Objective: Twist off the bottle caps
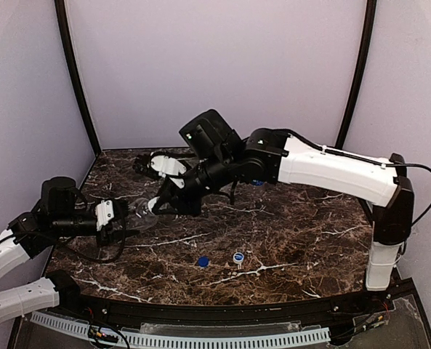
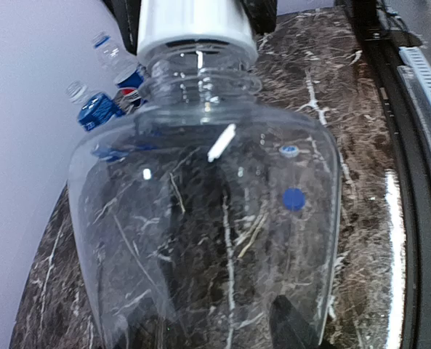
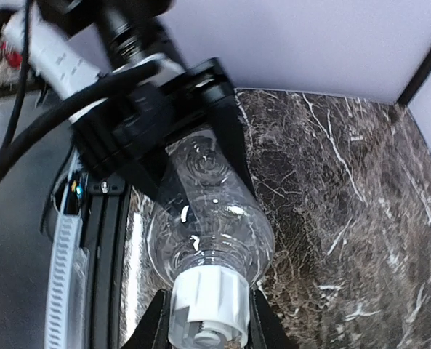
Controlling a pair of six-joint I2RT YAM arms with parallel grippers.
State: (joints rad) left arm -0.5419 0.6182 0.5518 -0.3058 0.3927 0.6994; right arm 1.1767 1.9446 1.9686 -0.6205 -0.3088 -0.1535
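My left gripper (image 1: pixel 128 217) is shut on the body of the plain clear bottle (image 1: pixel 141 211) and holds it lying sideways above the table. In the left wrist view the bottle (image 2: pixel 200 218) fills the frame, with a dark finger (image 2: pixel 296 329) on each side of its cap. My right gripper (image 1: pixel 155 206) is shut on its white cap (image 3: pixel 208 305), one finger (image 3: pixel 148 329) on each side. The white cap (image 2: pixel 193 25) sits on the neck. Two blue caps (image 1: pixel 202 261) (image 1: pixel 238 257) lie loose on the table. Two blue-labelled bottles (image 2: pixel 97 109) (image 2: pixel 124 71) stand by the back wall.
The dark marble table (image 1: pixel 309 240) is walled on three sides. A black rail with a white cable chain (image 1: pixel 200 336) runs along the near edge. The right arm (image 1: pixel 331 167) reaches across the back of the table and hides most of the labelled bottles (image 1: pixel 257 182) from above.
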